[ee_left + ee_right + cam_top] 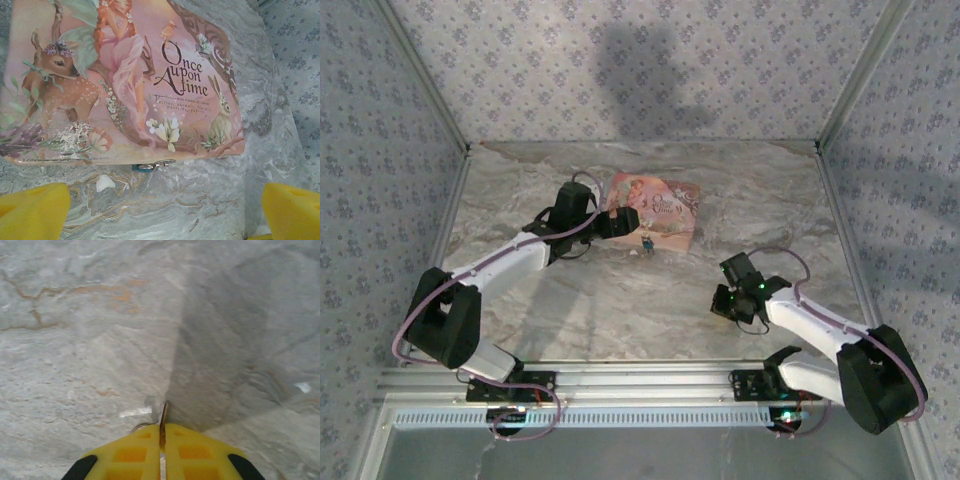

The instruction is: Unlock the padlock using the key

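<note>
Looking through the left wrist camera, I am seeing the left gripper (162,215) hanging with its yellow pads (32,210) spread wide apart, gripping nothing, just short of the pink box (125,80) lettered "Once Upon A Time". The padlock (150,166) is hanging against the box's near edge, its teal body and silvery part showing at the front clasp. A small white fleck (105,182) is sitting on the table near it, on the gripper's side.

From the overhead camera I am watching the left arm (510,262) stretching out to that box, which is lying flat toward the far middle of the table.

The right gripper (162,432) is pointing down close over bare marble, well apart from the box, toward the near right. Its pads are pressing together on the key (163,415), which is standing edge-on between them, its tip poking out past the fingertips. A thin wire ring (141,427) is curling out beside it.
</note>
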`<state>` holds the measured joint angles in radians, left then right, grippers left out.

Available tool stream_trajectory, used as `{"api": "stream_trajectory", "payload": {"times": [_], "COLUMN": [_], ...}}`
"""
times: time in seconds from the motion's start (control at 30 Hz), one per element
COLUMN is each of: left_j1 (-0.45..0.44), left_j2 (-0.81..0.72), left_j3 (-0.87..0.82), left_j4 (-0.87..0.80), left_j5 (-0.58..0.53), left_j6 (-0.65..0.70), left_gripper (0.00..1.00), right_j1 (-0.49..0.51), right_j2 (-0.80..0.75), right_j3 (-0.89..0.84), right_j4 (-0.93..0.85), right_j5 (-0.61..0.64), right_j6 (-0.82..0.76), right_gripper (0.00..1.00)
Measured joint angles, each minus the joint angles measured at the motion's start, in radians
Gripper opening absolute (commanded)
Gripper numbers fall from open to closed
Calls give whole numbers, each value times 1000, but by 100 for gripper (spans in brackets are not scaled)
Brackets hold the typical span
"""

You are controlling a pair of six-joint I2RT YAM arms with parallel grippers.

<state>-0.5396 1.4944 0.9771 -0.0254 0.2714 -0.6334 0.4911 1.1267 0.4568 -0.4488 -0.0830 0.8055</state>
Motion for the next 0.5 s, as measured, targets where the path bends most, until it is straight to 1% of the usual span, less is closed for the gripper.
{"api": "stream_trajectory", "payload": {"times": [0.1, 0.27, 0.37, 0.5], "left_j1": [0, 2, 11, 35], "left_j2": [0, 0, -6, -36], "left_j3": [0, 0, 0, 0], "left_j4": [0, 0, 0, 8], "left_j5": [-3, -3, 11, 67], "left_j6": [0, 0, 1, 11], "left_gripper": [98, 98, 98, 97], "right_j1": [6, 10, 14, 14], "right_j2": [0, -7, -34, -93], "right_j3": [0, 8, 11, 40], "right_j4": [9, 8, 10, 31], "right_j5": [-3, -2, -3, -14], "right_j6": [0, -21, -69, -181], "right_gripper": [0, 0, 0, 0]}}
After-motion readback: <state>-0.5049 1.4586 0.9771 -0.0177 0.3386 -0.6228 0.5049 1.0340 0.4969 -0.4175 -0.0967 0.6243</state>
